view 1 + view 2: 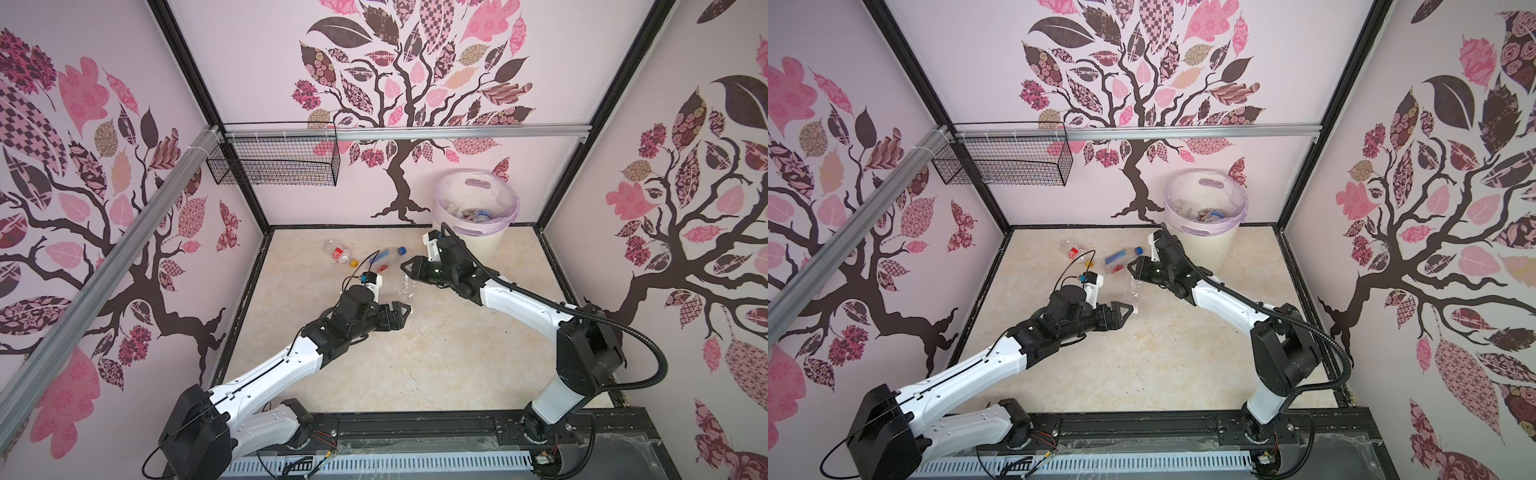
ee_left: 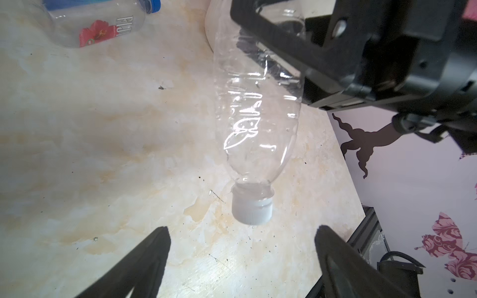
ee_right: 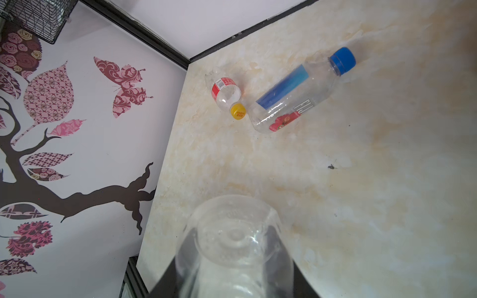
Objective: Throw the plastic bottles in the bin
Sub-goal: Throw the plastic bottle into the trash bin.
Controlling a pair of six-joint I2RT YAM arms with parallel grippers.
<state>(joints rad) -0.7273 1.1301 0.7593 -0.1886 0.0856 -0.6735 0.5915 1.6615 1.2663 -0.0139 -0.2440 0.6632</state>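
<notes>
A clear plastic bottle (image 1: 406,286) with a white cap (image 2: 251,209) hangs above the floor, cap down. My right gripper (image 1: 407,267) is shut on its base end (image 3: 232,240). My left gripper (image 2: 242,229) stands open just below the cap, touching nothing, and also shows in a top view (image 1: 1128,309). Two more plastic bottles lie on the floor behind: a blue-capped one (image 1: 388,257) and a red-labelled, yellow-capped one (image 1: 338,253). The cream bin (image 1: 486,243) with its lilac bag stands at the back right, holding several bottles (image 1: 473,214).
A black wire basket (image 1: 274,162) hangs on the back rail at upper left. Walls close the floor on three sides. The bin stands just behind my right arm. Bare marbled floor (image 1: 436,353) stretches between the arms toward the front.
</notes>
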